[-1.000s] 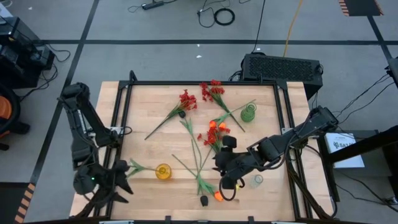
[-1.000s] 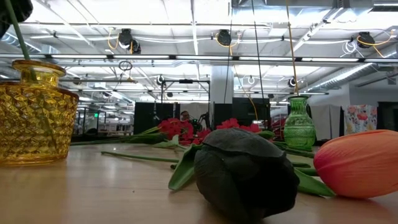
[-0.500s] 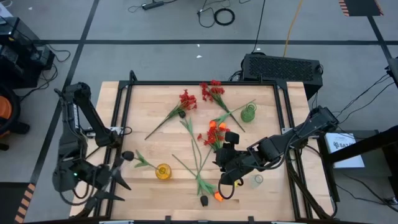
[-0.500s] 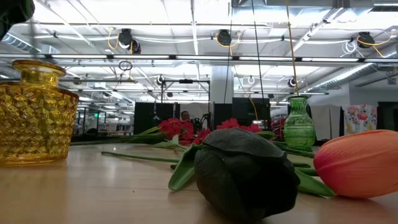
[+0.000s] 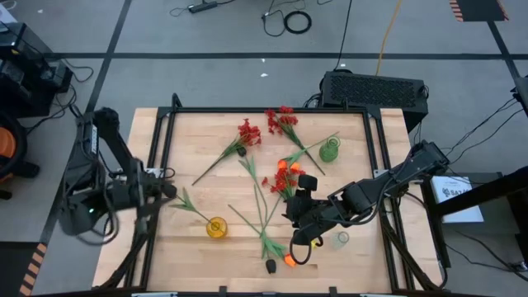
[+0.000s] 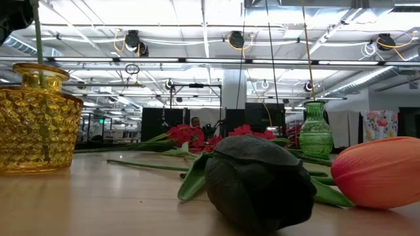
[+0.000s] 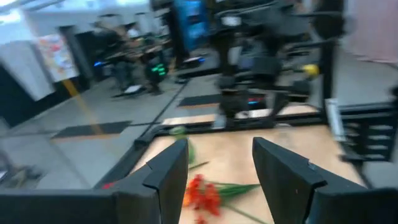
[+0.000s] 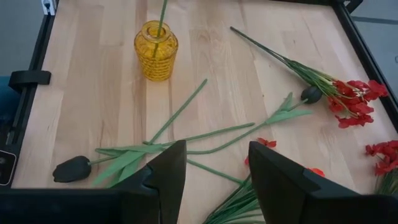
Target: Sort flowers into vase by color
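A yellow glass vase [image 5: 216,227] [image 6: 36,121] [image 8: 155,50] stands near the table's near-left part. A green stem [image 5: 196,211] [image 6: 38,39] [image 8: 162,12] sticks in its neck. My left gripper [image 5: 165,191] [image 7: 219,146] is open at the table's left edge, beside the stem's upper end, with nothing between its fingers. My right gripper [image 5: 299,242] [image 8: 211,146] is open and hovers above loose flowers: an orange bloom [image 5: 289,260] [image 6: 377,174], a black bloom [image 5: 271,266] [image 6: 259,183] and red clusters [image 5: 279,183]. These lie flat on the wood.
A green vase [image 5: 330,150] [image 6: 315,130] stands at the far right and a clear glass vase [image 5: 341,239] beside my right arm. More red clusters [image 5: 249,132] [image 5: 282,120] [image 8: 357,93] and another black bloom [image 8: 311,94] lie toward the far edge. A black rail [image 5: 157,165] frames the table.
My left arm has moved from the table's near-left corner toward the far edge, along the left side. The stem in the yellow vase has swung from leaning to nearly upright in the low view, with its lower end staying in the vase. My right arm has kept still.
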Motion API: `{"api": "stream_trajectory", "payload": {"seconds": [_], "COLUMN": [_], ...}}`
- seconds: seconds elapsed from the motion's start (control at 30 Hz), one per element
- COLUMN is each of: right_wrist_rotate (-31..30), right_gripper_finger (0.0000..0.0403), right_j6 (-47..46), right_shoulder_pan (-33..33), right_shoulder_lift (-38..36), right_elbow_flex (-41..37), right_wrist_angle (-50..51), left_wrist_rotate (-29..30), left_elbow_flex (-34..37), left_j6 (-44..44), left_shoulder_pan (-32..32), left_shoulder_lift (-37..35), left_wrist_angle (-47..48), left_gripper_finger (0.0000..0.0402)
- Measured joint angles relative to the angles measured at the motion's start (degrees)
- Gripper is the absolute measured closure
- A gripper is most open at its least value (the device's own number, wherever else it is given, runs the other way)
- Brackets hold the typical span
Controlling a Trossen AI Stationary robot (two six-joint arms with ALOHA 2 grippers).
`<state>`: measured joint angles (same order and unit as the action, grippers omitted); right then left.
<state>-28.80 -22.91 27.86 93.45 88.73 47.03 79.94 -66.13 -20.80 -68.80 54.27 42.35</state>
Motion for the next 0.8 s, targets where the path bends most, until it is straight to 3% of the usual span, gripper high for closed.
{"api": "stream_trajectory", "payload": {"seconds": [0.1,0.23,0.3,0.6,0.8], "right_wrist_rotate": [-2.0,-13.3,-15.1,-5.2,-1.4], "right_gripper_finger": [0.0237,0.0237,0.0237,0.0237,0.0237], "right_j6": [-0.5,-3.6,-3.5,-0.3,-5.2], "right_shoulder_pan": [0.0,-0.4,-1.5,-13.7,-21.7], "right_shoulder_lift": [0.0,2.1,4.3,17.6,24.5], "right_elbow_flex": [0.0,0.0,0.0,0.0,0.0], "right_wrist_angle": [-0.4,-3.4,-5.4,-14.3,-16.7], "left_wrist_rotate": [0.0,0.0,0.0,1.7,1.9], "left_elbow_flex": [0.0,0.0,0.0,1.9,4.3], "left_j6": [-6.7,-14.6,-17.2,-18.8,-22.9], "left_shoulder_pan": [3.7,6.8,7.7,8.8,8.8], "left_shoulder_lift": [-1.3,-1.6,-1.3,3.5,4.9], "left_wrist_angle": [5.5,9.2,9.8,9.2,9.4], "left_gripper_finger": [0.0214,0.0214,0.0214,0.0214,0.0214]}}
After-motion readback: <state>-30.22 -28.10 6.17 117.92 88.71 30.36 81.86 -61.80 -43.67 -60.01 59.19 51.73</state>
